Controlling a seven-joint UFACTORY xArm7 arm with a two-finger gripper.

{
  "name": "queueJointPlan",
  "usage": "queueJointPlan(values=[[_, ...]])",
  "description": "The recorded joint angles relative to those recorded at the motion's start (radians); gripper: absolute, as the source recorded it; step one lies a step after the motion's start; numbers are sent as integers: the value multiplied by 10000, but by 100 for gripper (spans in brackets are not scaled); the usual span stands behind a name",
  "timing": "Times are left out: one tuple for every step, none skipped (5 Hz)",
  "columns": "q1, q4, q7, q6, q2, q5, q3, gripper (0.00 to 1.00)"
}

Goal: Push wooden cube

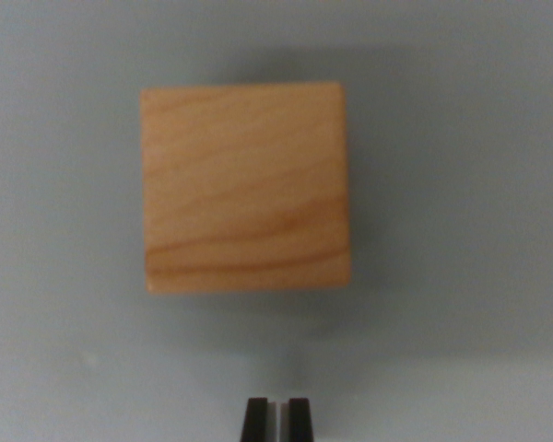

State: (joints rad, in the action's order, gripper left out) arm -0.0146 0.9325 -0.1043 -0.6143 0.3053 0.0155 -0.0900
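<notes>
The cube (245, 187) sits mid-frame on the grey worktop (55, 350). The hand (277, 412), at 6 o'clock, is nearly closed and empty, apart from the cube. Push best toward 12 o'clock, meeting the near face centrally to avoid twisting.

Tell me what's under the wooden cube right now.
The wooden cube rests on a plain grey surface, which shows all around it. The patch directly beneath is covered, so nothing there can be seen. The pincer is below it in the wrist view, apart from it.
</notes>
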Motion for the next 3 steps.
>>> queueJointPlan(values=[[0, 0, 0, 0, 0, 0, 0, 100], [-4, 354, 7, -135, 220, 13, 12, 100], [-4, 354, 7, -135, 220, 13, 12, 100]])
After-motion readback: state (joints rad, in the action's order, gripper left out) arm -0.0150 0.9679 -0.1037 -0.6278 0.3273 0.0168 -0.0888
